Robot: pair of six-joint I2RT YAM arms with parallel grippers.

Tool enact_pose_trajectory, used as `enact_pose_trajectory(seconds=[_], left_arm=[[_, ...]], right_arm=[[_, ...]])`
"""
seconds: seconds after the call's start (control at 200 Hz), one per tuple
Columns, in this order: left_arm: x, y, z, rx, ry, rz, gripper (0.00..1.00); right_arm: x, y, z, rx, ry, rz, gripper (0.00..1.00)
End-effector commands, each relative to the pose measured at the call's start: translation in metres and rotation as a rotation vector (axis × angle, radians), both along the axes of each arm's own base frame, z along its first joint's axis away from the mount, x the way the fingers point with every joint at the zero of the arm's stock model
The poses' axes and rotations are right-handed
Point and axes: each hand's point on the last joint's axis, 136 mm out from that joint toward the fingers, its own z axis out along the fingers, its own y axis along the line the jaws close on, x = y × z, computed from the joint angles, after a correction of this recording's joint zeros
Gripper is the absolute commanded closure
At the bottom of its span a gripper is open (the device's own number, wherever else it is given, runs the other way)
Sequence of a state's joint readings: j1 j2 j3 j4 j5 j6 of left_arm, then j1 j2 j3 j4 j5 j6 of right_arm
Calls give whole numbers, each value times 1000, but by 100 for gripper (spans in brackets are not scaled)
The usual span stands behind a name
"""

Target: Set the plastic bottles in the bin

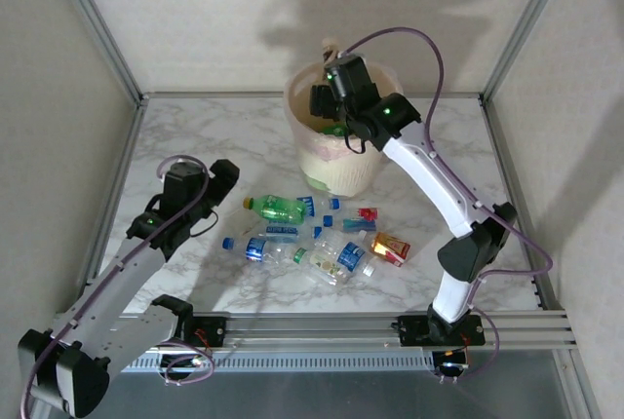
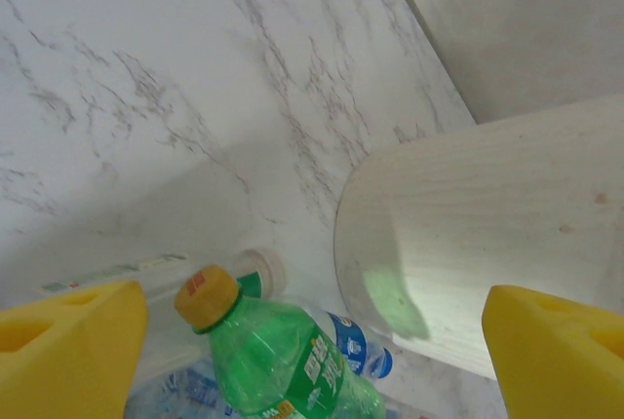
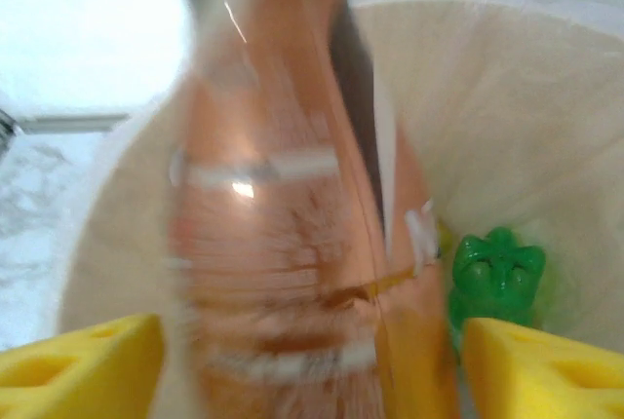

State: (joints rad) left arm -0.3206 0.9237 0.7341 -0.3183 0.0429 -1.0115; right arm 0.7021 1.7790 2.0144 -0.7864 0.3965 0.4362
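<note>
**Right end effector (image 3: 312,365) open above the bin (image 1: 336,173), orange bottle (image 3: 273,273) loose between its fingers**

The right arm reaches across the bench (image 1: 195,136) and hangs its end effector over the mouth of the cream bin, which stands at the far middle of the bench. In the right wrist view the two yellow fingers (image 3: 83,365) are spread wide and look blurred. The orange bottle between them is smeared into an upright blur. It fills nearly the whole gap, yet the fingers are not clamped on it; whether either pad brushes it cannot be told. Lower right in that view, a green bottle (image 3: 497,273) lies inside the bin against the cream inner wall.

The left end effector (image 2: 312,346) is also wide open and holds nothing. It hovers over the bench just left of the cluster of plastic bottles (image 1: 336,258), touching none of them. Beneath it, in the left wrist view, lies a yellow-capped green bottle (image 2: 283,365) with a clear blue-labelled bottle (image 2: 356,346) just beside it. The bin's outer wall is near on the right.

The cluster lies on the bench in front of the bin, between the two arms, with the bottles on their sides. Among them are clear bottles with blue caps (image 1: 263,247) and a red-and-orange-labelled bottle (image 1: 390,247) at the right end.
</note>
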Motion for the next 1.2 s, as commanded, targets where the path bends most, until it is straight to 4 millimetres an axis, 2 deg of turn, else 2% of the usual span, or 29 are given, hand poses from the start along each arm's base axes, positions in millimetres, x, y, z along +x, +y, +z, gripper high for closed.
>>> enact_pose_trajectory(seconds=[0.0,0.075,0.2,0.305,0.471,0.671,0.891,1.122,1.197], left_arm=[[-2,-1,-12,-15,30,41,10],[-4,-6,-19,-19,53,38,9],[-8,-15,-26,-49,81,40,9],[-12,-23,-26,-76,93,48,10],[-11,-35,-25,-107,115,65,11],[-1,-58,-33,-87,176,49,15],[1,-53,-51,-14,241,94,18],[10,-49,-47,57,239,104,25],[14,-41,-48,111,244,128,27]], right_arm=[[-4,0,22,32,-27,20,10],[-7,-3,29,41,-38,20,8],[-20,-9,44,79,-55,34,9],[-45,-6,57,114,-89,82,10],[-88,3,62,142,-113,162,10],[-118,7,45,140,-86,177,10],[-134,3,21,145,-51,169,11],[-137,0,7,145,-29,162,11],[-137,0,6,145,-27,161,11]])
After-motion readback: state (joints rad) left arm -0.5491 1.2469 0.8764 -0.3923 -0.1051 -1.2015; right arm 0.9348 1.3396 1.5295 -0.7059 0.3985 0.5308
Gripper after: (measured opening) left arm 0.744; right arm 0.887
